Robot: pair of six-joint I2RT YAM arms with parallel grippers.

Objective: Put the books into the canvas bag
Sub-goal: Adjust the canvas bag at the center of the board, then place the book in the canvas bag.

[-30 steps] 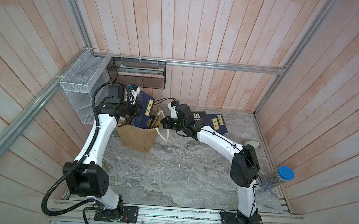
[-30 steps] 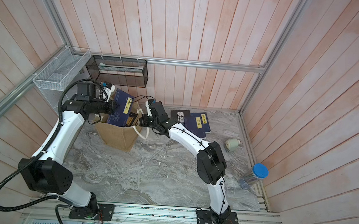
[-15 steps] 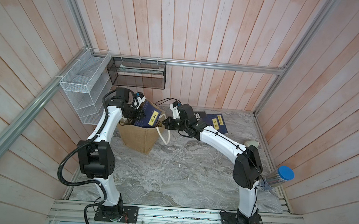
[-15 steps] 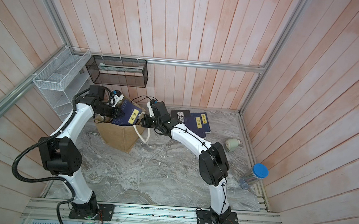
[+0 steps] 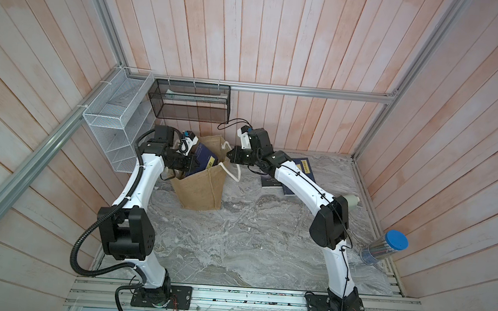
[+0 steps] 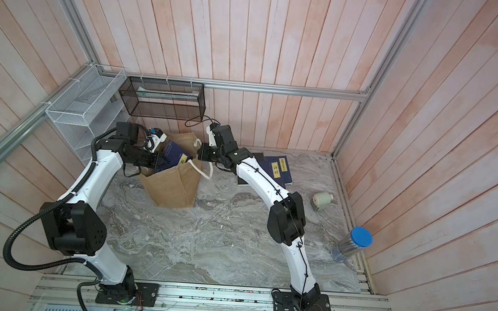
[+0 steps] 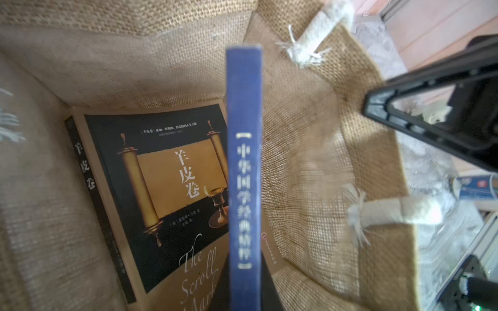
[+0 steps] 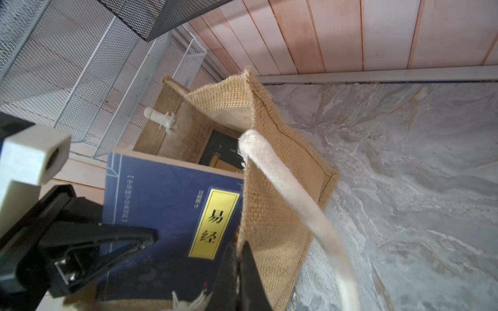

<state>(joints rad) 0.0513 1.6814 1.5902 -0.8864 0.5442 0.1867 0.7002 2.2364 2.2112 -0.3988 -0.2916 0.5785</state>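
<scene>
Marble top (image 5: 234, 238); left claw (image 5: 190, 166) tight on book (image 5: 206, 158); right claw (image 5: 230, 155) tight on bag (image 5: 201, 189)

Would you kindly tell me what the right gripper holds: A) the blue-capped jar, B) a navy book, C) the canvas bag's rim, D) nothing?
C: the right wrist view shows the right gripper pinching the rim of the canvas bag; the left gripper holds the navy book.

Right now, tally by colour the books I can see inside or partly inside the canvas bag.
Navy book, partly inside the canvas bag: 1
Brown-and-black book, lying inside: 1
Total: 2
</scene>
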